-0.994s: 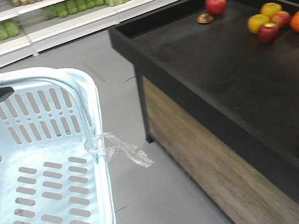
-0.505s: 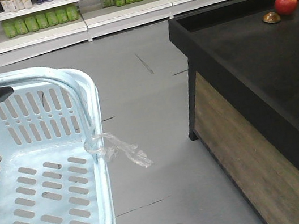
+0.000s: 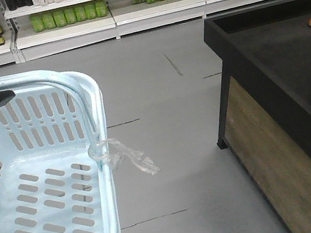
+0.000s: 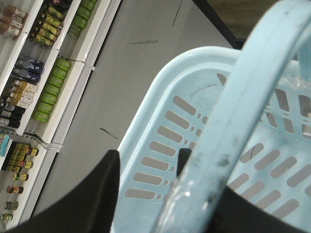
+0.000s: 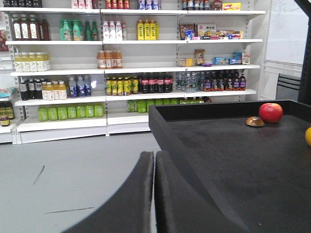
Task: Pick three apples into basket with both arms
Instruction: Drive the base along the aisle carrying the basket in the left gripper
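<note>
Basket [image 3: 100, 114] empty, hung by its handle [image 4: 233, 111] from left gripper [image 4: 149, 167], jaws closed round that handle. Right gripper [image 5: 154, 184]: fingers pressed together, nothing held. One red apple [image 5: 270, 112] is seen far back on black table [image 5: 218, 160], well apart from it. Fingers should be opened wide before approach; apple to be taken across its middle, basket kept level.

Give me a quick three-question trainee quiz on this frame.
1. True or false: the basket already has fruit in it.
2. The right gripper is: A open, B shut, C out of view.
3. Which gripper carries the basket by its handle?
Key: 1 false, none in the part shown; 2 B; 3 the left gripper.
</note>
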### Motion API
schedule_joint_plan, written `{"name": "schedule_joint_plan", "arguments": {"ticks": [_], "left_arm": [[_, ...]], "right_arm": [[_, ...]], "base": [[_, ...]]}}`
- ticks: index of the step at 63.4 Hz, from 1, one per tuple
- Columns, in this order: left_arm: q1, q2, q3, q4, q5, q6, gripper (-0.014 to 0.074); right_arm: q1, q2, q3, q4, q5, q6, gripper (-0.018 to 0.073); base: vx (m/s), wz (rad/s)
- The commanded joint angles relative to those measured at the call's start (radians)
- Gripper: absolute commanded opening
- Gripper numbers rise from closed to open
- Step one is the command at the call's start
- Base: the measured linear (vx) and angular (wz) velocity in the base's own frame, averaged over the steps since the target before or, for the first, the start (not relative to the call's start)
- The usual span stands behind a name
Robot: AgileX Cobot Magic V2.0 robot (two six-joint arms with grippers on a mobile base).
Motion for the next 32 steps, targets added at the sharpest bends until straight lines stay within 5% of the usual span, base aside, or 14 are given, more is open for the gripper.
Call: {"name": "schedule_joint_plan", "arguments": {"ticks": [1, 32], "left_arm": [[-0.006, -0.013, -0.033, 0.027, -0.069, -0.014, -0.0006], [-0.006, -0.013, -0.033, 0.027, -0.069, -0.014, -0.0006]], "right_arm": [[-0.005, -0.011, 0.015, -0.005, -0.074, -0.006, -0.0009], [-0.005, -0.011, 0.015, -0.005, -0.074, -0.006, -0.0009]], "base": [[0.03, 0.13], [0.03, 0.07]]}}
